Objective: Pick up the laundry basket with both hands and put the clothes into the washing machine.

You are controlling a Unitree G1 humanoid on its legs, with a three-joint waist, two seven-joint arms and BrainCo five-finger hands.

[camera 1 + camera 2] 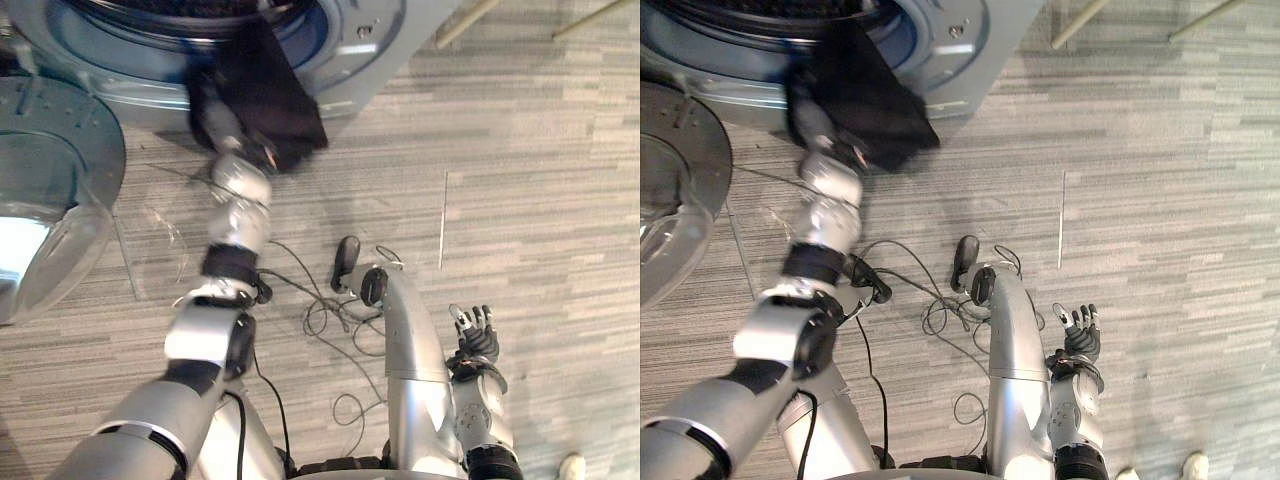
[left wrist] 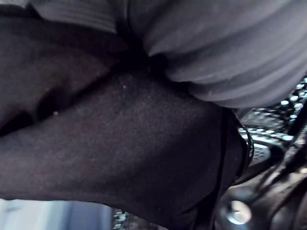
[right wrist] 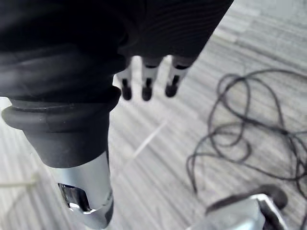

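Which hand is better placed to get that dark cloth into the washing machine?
Left. The left hand is up at the washing machine opening with the dark garment draped over it; the right hand hangs open and empty, low over the floor.

**Left and right eye views.** Taken from the head, steeply downward and from well above the floor (image 1: 520,180). Set side by side, hence nearly one scene: washing machine (image 1: 355,50) front along the far edge, glass door (image 1: 60,170) swung open at the robot's left.

**Left wrist view.** Aimed along the left hand (image 2: 216,48) from very close, pressed against dark cloth (image 2: 120,143), with a sliver of perforated drum (image 2: 261,148) beyond. Same cloth seen at the machine's mouth from the head.

**Right wrist view.** Aimed along the right hand (image 3: 148,76) toward the same floor, near it.
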